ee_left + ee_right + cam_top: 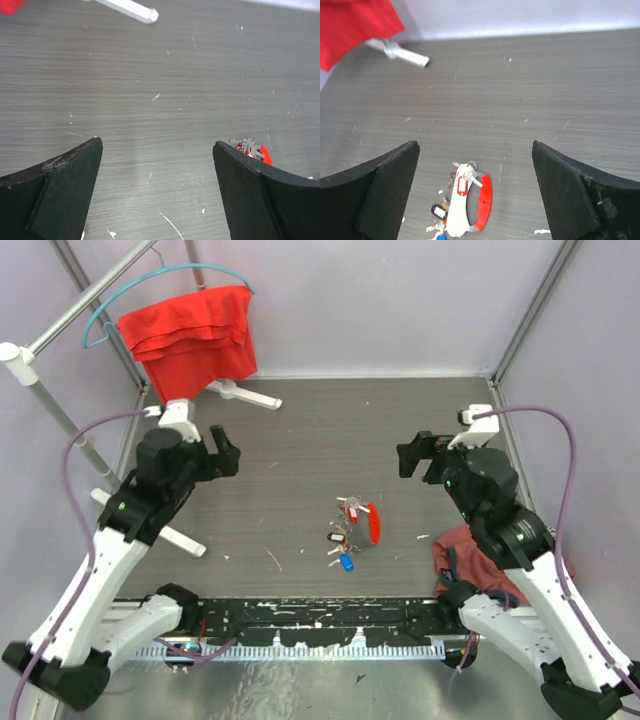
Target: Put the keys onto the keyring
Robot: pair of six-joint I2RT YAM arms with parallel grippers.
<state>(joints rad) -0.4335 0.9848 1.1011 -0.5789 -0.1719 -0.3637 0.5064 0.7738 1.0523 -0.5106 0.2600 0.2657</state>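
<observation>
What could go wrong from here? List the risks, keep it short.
1. The keys lie tangled against the red clip, so the open jaws closing there may pinch several pieces at once or drag the whole pile.
2. They lie flat on the table, so a key may slip out of a pinch.

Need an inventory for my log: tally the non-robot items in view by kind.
cloths: 2 (red cloth, maroon cloth)
bunch of keys: 1
red clip: 1
hanger: 1
rack: 1
Total: 6
</observation>
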